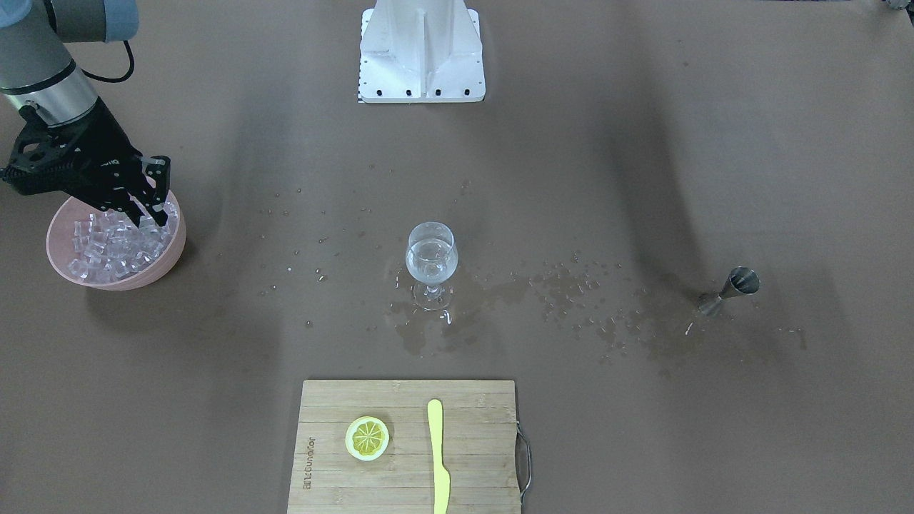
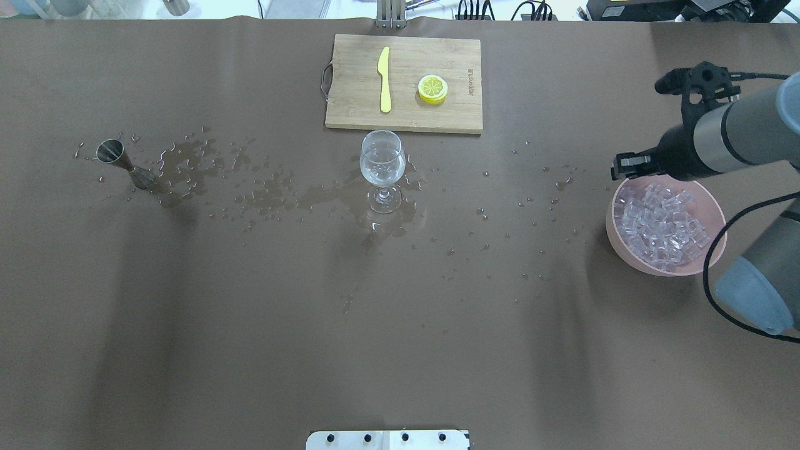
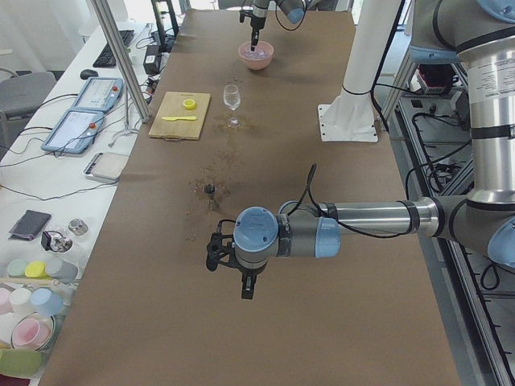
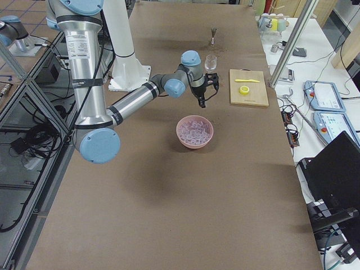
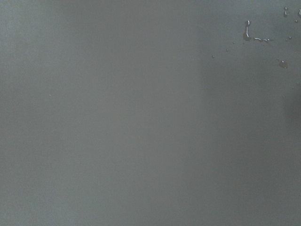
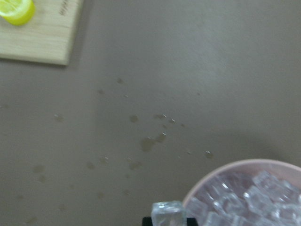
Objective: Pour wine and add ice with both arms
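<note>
The right gripper [image 1: 157, 214] hangs over the far-left rim of the pink bowl [image 1: 146, 277], as the overhead view shows it, with its fingers pointed down at the heap. The ice [image 1: 114, 246], many small clear cubes, fills that bowl on the robot's right side of the table [image 1: 643, 428]. In the right wrist view, 1 cube [image 6: 168, 214] sits at the bottom edge with black finger parts on either side, so the jaws appear closed on it, just above the bowl's rim. The left gripper [image 3: 246, 286] shows only in the exterior left view, low over bare table near the robot's left end; whether its jaws are parted or closed cannot be told, and its wrist camera shows only table surface with a few droplets. The wine [image 1: 431, 258], a clear liquid, stands in the bowl of 1 wine glass [image 1: 431, 268], upright at mid-table. Spilled droplets [image 1: 571, 300] and wet patches lie around the glass's foot and run towards 1 metal jigger [image 1: 730, 290] on the robot's left side. Beyond the glass, on the operators' side, 1 wooden cutting board [image 1: 478, 442] carries 1 lemon slice [image 1: 367, 437] and 1 yellow knife [image 1: 438, 457], lying apart.
</note>
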Controlling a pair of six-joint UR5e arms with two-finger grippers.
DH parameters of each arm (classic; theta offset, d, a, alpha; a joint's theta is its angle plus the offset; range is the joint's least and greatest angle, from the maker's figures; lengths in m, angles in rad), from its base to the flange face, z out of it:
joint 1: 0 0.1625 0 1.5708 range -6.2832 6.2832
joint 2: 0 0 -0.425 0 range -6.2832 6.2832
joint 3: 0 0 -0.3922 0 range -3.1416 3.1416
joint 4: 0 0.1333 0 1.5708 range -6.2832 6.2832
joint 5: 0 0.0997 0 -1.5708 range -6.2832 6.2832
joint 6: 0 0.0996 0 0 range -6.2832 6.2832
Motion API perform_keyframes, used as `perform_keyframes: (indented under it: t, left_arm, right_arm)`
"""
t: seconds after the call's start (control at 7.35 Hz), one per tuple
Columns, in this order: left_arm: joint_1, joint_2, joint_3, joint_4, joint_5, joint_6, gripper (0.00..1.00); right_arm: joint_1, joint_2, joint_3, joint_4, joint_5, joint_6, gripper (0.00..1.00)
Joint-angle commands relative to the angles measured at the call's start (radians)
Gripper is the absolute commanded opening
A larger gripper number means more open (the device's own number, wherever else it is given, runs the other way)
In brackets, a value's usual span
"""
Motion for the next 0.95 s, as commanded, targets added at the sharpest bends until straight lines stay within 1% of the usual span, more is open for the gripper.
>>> perform_keyframes:
  t: [0.0,0.14,0.27,0.41,0.54,0.68,0.82]
  left_arm:
    - [0.0,0.0,0.009,-0.013,0.0,-0.001,0.98]
    - [0.0,0.0,0.011,-0.013,-0.002,-0.001,0.98]
    - [0.002,0.0,0.011,-0.013,-0.002,-0.001,0.98]
    - [0.002,0.0,0.014,-0.013,-0.002,-0.001,0.98]
    - [0.002,0.0,0.014,-0.014,-0.002,-0.001,0.98]
    - [0.002,0.0,0.016,-0.013,-0.002,-0.001,0.98]
    - [0.002,0.0,0.016,-0.013,-0.002,-0.001,0.98]
  right_arm:
    - [-0.07,0.271,-0.08,0.006,-0.013,0.044,0.0]
    - [-0.126,0.339,-0.101,0.006,-0.05,0.068,0.0]
    - [-0.162,0.381,-0.105,0.004,-0.078,0.105,0.0]
    - [-0.18,0.419,-0.126,-0.005,-0.081,0.144,0.0]
    - [-0.196,0.459,-0.167,-0.019,-0.102,0.162,0.0]
    - [-0.214,0.513,-0.2,-0.087,-0.143,0.166,0.0]
    - [-0.234,0.566,-0.204,-0.209,-0.185,0.166,0.0]
